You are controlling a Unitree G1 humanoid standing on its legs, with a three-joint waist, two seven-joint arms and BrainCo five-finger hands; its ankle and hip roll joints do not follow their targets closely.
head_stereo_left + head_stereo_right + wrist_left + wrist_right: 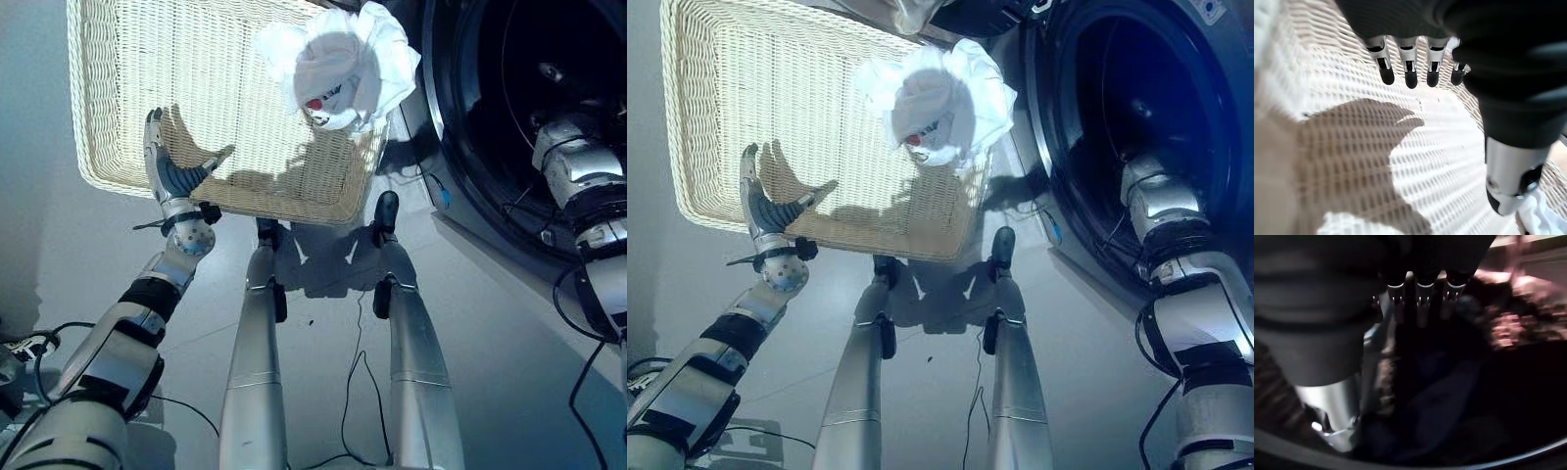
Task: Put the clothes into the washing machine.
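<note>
Fingers of your left hand stand straight and empty over the wicker basket; white clothes lie beyond them. Right wrist view: your right hand reaches into the washing machine, fingers extended, holding nothing, dark cloth just past them.

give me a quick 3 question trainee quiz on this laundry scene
1. True or false: the left hand holds the white garment.
2. Where does the right arm reach? A) into the wicker basket B) into the washing machine drum C) down to the floor
3. Fill in: the white garment lies at the basket's corner nearest the ______.

Key
1. False. The left hand hovers open over bare wicker, apart from the garment.
2. B. The right wrist view shows the right hand with straight fingers over dark cloth inside the drum.
3. Washing machine.
</note>
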